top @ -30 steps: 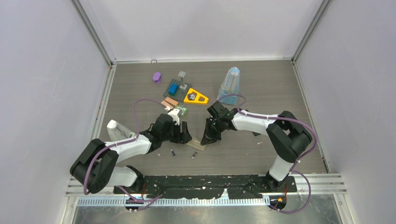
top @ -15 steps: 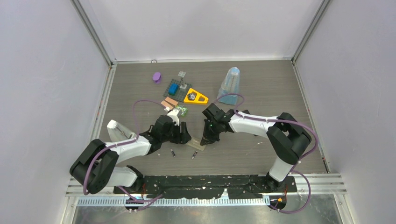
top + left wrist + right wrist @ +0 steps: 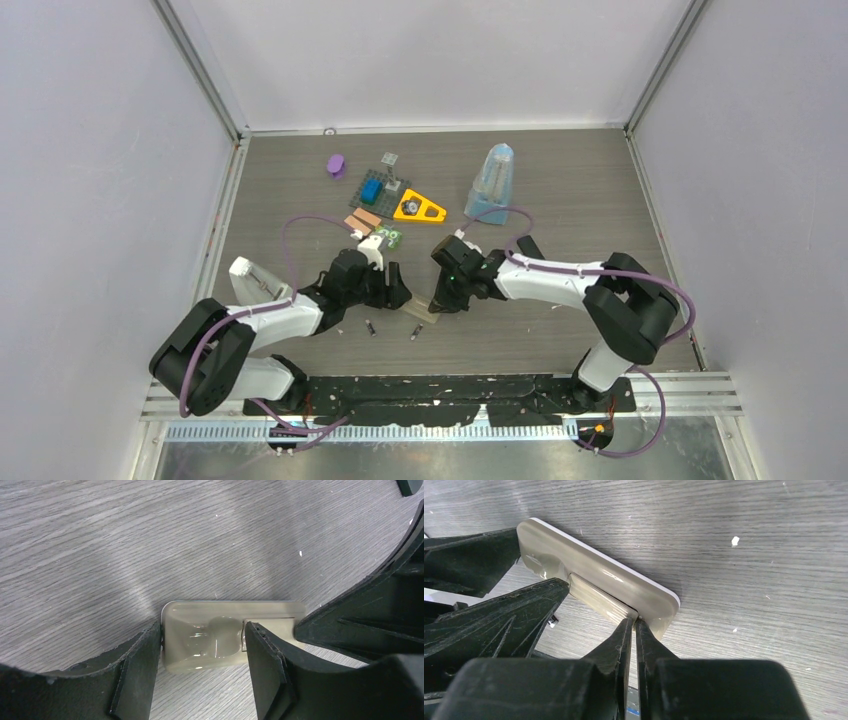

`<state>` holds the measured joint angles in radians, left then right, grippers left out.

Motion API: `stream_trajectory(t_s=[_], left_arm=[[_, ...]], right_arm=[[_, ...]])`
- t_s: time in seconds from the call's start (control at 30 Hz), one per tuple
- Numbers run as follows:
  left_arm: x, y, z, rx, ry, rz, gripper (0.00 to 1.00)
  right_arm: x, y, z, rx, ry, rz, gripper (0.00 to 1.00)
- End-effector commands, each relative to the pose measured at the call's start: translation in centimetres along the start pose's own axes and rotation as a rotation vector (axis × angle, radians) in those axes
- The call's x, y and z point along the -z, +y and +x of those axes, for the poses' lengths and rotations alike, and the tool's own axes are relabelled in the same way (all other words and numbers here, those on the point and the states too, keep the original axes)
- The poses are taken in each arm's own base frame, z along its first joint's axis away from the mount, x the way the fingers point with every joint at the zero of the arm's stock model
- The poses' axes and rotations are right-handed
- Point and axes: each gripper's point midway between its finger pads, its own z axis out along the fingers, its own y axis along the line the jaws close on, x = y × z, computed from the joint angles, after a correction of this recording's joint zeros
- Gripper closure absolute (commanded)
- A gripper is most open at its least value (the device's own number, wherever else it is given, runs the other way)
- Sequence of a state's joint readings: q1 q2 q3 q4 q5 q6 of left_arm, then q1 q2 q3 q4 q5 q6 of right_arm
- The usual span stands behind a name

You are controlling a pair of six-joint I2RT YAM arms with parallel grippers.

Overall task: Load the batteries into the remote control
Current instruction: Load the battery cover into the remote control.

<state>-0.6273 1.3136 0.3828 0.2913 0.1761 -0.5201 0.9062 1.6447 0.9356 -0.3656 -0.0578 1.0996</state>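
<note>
The remote control (image 3: 421,311) lies back up on the table, pale beige, with its battery cover (image 3: 599,600) in place. My left gripper (image 3: 202,628) is closed around its end: one finger against the short edge, the other on the back at the cover's edge. My right gripper (image 3: 635,623) is shut, its tips touching the cover's other end. In the top view my left gripper (image 3: 399,297) and right gripper (image 3: 441,302) flank the remote. Two batteries (image 3: 370,327) (image 3: 415,331) lie loose on the table just in front.
Behind the arms sit an orange triangular piece (image 3: 419,208), a clear cone-shaped container (image 3: 490,184), a purple object (image 3: 336,165), a dark plate with a blue block (image 3: 375,188), tan blocks (image 3: 362,220) and a small green-and-white item (image 3: 386,238).
My right arm has shifted a little, its shut tips still at the remote's back. The left gripper has stayed at the remote's end.
</note>
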Motion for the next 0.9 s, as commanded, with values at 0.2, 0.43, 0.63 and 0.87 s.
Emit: stream_trajectory(t_s=[0.2,0.43,0.63,0.87], left_arm=[[0.9,-3.6,5.8,0.086,0.233,0.192,0.38],[0.9,-4.3,5.6,0.112,0.225,0.230,0.35],[1.0,-4.4,5.8,0.119,0.226,0.234,0.36],[1.2,-4.7,5.6,0.116,0.221,0.252,0.40]], right_arm=[[-2.3,1.7,1.6,-0.095,-0.050,-0.231,0.89],[-2.0,2.4,1.5,-0.131,-0.078,-0.346,0.92],[-2.2,1.6,1.5,-0.129,-0.094,-0.318,0.92],[-3.5,-0.6,2.4,-0.101,-0.026,-0.094,0.89]])
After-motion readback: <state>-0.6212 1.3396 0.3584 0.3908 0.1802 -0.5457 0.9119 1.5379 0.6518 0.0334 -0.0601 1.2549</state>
